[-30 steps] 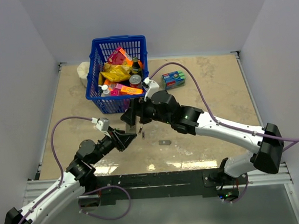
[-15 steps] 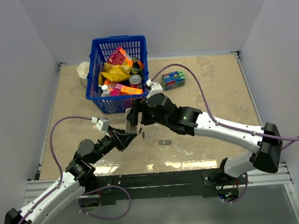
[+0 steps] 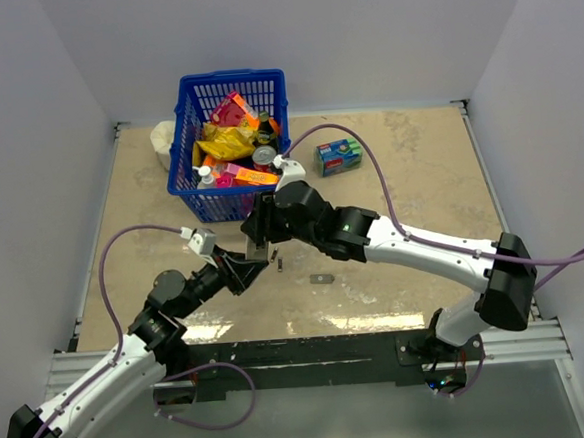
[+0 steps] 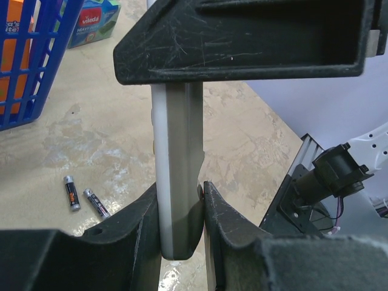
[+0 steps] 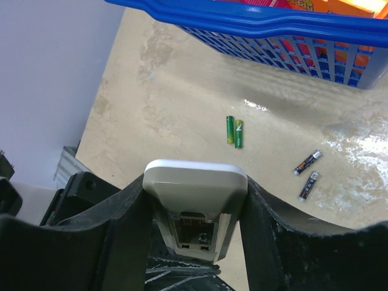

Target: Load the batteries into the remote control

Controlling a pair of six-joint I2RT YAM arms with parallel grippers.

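Over the last second the right arm (image 3: 414, 246) swings its elbow and forearm a little toward the left of the top view. Its wrist creeps the same way, while the remote (image 3: 258, 243) hardly shifts. We take this as the right gripper just taking hold of the remote beside the left, not progress on loading. The batteries (image 4: 71, 193) lie on the table (image 4: 121, 139), with nothing gripping them.

In the left wrist view the remote (image 4: 177, 182) stands upright at centre frame. The left jaws are clenched on its lower end at the bottom edge, and the right jaws are clamped across its upper end at the top.

In the right wrist view the remote (image 5: 195, 179) sits at lower centre, pinched on both sides by the right jaws. Its open battery bay faces the camera and looks empty to us. The batteries (image 5: 307, 162) lie side by side at the right of that frame, well apart from either jaws. A green pair of sticks (image 5: 234, 131) lies at centre, below the blue basket (image 5: 254, 21).
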